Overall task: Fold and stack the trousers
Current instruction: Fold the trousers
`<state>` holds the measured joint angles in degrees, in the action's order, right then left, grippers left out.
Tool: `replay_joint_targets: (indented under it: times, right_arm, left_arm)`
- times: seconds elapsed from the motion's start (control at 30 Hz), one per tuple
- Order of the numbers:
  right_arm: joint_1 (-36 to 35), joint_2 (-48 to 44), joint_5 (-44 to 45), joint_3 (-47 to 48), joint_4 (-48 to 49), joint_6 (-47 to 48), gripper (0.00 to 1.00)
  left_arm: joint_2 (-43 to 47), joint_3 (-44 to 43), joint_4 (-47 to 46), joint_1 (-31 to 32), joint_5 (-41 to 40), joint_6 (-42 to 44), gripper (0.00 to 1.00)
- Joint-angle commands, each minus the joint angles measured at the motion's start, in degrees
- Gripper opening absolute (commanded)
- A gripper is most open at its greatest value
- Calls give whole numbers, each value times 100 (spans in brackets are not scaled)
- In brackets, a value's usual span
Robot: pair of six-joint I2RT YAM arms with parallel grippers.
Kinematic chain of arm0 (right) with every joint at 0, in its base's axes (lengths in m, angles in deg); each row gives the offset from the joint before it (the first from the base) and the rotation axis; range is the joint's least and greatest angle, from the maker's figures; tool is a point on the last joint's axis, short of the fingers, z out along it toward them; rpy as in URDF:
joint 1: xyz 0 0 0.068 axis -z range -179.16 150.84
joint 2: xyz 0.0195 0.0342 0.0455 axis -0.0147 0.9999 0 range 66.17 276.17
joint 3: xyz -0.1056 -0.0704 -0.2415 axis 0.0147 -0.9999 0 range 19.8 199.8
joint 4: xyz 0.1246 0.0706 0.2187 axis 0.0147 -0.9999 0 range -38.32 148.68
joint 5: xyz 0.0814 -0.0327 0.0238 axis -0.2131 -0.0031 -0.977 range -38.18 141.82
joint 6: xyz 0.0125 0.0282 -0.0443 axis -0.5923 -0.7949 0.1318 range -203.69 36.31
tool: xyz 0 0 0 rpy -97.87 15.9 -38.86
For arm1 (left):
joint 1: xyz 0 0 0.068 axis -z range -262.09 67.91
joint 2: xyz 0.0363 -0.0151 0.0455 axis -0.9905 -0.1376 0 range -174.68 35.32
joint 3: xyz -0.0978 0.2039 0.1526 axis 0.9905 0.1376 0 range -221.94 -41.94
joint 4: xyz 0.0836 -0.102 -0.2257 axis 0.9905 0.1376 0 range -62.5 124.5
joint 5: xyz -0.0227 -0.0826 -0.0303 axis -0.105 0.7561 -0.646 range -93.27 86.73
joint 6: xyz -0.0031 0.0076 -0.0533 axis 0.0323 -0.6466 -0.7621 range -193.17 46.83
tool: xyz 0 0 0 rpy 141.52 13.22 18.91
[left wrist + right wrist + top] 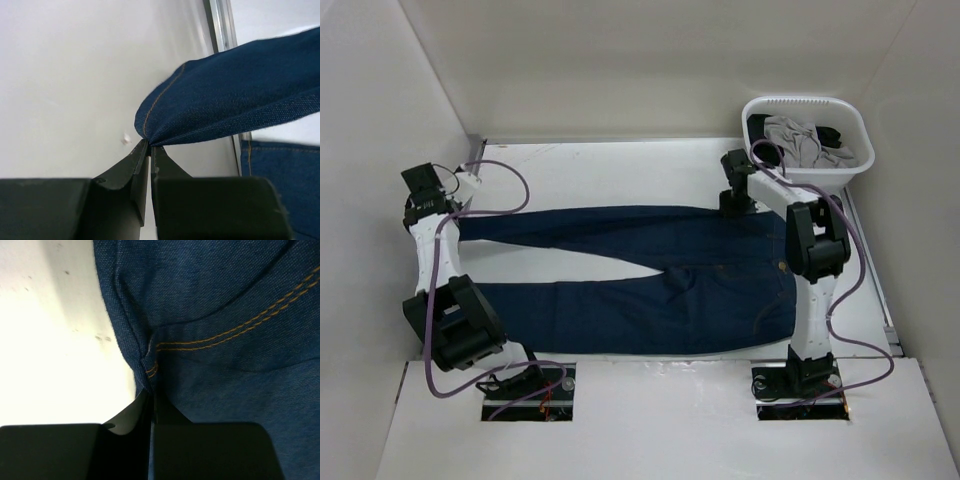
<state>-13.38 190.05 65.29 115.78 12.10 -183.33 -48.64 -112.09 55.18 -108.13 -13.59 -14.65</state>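
Note:
The dark blue denim trousers [650,300] lie flat across the white table [620,165], waist at the right and the two legs spread toward the left. A small tan patch [782,264] marks the waistband. My left gripper [457,207] is at the end of the far leg, shut on the hem. In the left wrist view the jaws [148,146] pinch the hem's corner, and the cloth [235,100] hangs lifted off the table. My right gripper [735,203] is at the far edge of the hips. It [152,390] is shut on a fold of denim [225,315] beside orange stitching.
A white laundry basket [800,101] stands at the back right, holding a light grey garment [790,135] and a black garment [830,133]. White walls close in the table at the left, back and right. A metal rail [222,30] runs along the table's edge.

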Motion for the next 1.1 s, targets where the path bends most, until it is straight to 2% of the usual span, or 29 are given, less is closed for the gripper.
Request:
replay_joint_targets:
  times: [0.0,0.2,0.33,0.47,0.6,0.7,0.77,0.83,0.87,0.9,1.0,1.07]
  right_arm:
    - [3,-845,180,-675,430,592,0]
    - [3,-2681,1183,-1976,563,1428,0]
    - [-260,-4148,1342,-3284,739,1719,0]
    - [-1094,-5625,1185,-4752,564,1063,0]
    - [-2042,-6969,465,-6018,-181,-368,4]
    - [-2860,-7754,68,-6591,-920,-1293,17]
    - [-3501,-8237,-11,-6741,-1674,-1934,39]
    - [-4047,-8607,15,-6760,-2325,-2462,56]
    - [-4249,-8747,15,-6760,-2581,-2664,70]
    - [-4391,-8844,24,-6760,-2783,-2814,100]
    - [-4471,-8942,50,-6873,-2926,-3026,100]
    - [-4288,-8846,137,-7031,-2594,-3070,100]
  left_arm:
    - [143,256,-324,-282,40,238,0]
    - [143,-95,-606,-564,127,572,0]
    - [494,123,-492,-836,285,1063,0]
    - [1056,887,-290,-1223,391,1495,0]
    - [1478,1713,-114,-1347,339,1645,0]
    - [1725,2276,-88,-1364,198,1759,0]
    - [1883,2523,-79,-1425,110,1820,0]
    - [1989,2646,-53,-1452,49,1856,0]
    - [2041,2708,-9,-1443,5,1873,0]
    - [2077,2761,44,-1417,-13,1882,0]
    - [2147,2857,132,-1417,-48,1847,0]
    - [2156,2919,132,-1417,-83,1847,0]
